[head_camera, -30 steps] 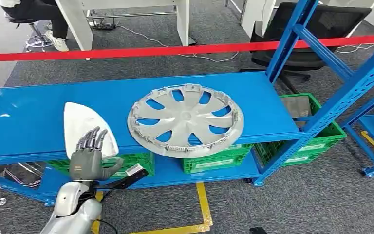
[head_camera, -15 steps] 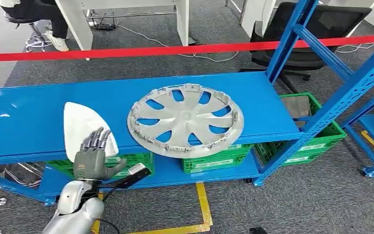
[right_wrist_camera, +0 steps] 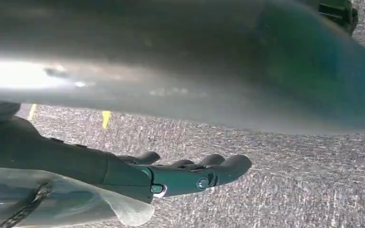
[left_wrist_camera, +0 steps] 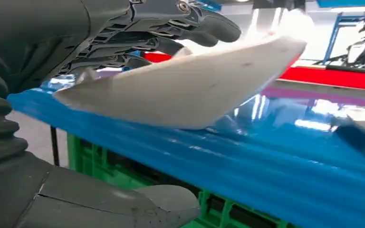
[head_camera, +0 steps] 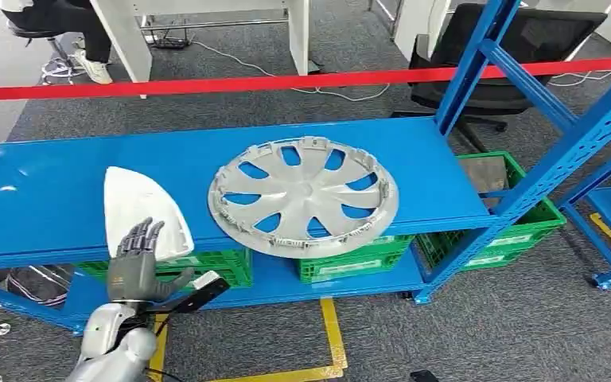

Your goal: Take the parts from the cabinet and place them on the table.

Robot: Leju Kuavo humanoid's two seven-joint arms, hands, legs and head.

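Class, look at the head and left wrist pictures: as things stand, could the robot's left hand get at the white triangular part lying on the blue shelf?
Probably yes. The left robot hand sits at the shelf's front edge, fingers spread over the near end of the white part, thumb below the shelf edge. Nothing lies between them; the wheel cover rests apart, to the side.

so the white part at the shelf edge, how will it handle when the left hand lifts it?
The white part looks like a thin, stiff moulded shell, so probably light and rigid. Its glossy curved surface may be slippery under the left hand. It overhangs the shelf edge and narrows toward the back, so a one-sided grip could tip it.
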